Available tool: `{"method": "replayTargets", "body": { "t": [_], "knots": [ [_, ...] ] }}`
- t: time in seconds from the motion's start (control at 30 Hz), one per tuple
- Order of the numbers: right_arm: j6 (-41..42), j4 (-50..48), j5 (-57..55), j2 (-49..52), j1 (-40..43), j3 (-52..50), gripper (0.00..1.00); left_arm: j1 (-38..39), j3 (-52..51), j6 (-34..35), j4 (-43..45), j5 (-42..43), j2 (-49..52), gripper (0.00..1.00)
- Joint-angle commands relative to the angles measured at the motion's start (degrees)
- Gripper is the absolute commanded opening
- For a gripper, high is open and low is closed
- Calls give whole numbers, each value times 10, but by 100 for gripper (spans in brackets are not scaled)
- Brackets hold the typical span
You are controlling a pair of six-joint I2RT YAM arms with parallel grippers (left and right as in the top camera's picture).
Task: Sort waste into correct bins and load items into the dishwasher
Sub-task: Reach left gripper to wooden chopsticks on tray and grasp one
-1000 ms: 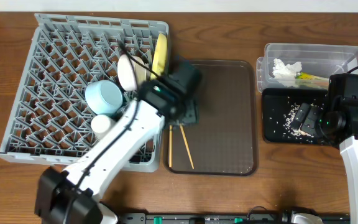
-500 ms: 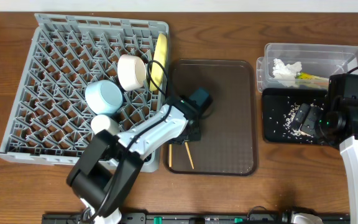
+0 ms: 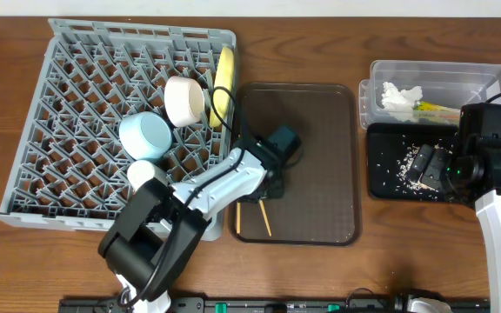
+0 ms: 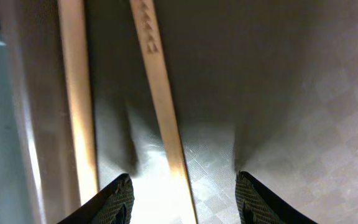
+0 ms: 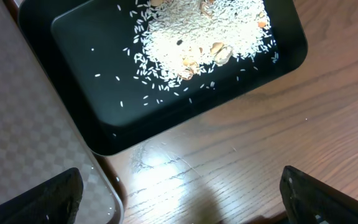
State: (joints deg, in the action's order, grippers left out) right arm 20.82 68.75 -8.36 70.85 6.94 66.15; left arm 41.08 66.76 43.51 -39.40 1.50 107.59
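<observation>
The dish rack (image 3: 76, 78) is moulded in grey with a diamond lattice. The plate (image 3: 223, 74) is coloured yellow, one bowl (image 3: 144, 136) light blue, the other bowl (image 3: 183, 100) cream-white. The serving tray (image 3: 320, 174) is finished in brown with a fine chequer. The black tray (image 3: 385, 143) is speckled with pale rice crumbs (image 5: 197, 31). The worktop (image 3: 407, 269) is grained dark brown.

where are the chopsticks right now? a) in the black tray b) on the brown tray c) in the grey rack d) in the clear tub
B: both chopsticks lie flat on the brown tray near its left edge, outside the grey rack.
</observation>
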Motion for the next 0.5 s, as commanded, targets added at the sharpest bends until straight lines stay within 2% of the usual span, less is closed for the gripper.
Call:
{"method": "replayTargets", "body": {
  "t": [0.0, 0.1, 0.27, 0.37, 0.47],
  "knots": [
    [-3, 0, 3, -2, 4, 2, 99, 16, -19, 3, 10, -7, 8, 54],
    [-3, 0, 3, -2, 4, 2, 99, 20, -22, 3, 11, -7, 8, 53],
    [-3, 1, 3, -2, 4, 2, 99, 20, -22, 3, 9, -7, 8, 37],
    [-3, 1, 3, -2, 4, 2, 99, 20, -27, 3, 9, -7, 8, 36],
    [-3, 1, 3, -2, 4, 2, 99, 20, -36, 3, 16, -7, 8, 41]
  ]
}}
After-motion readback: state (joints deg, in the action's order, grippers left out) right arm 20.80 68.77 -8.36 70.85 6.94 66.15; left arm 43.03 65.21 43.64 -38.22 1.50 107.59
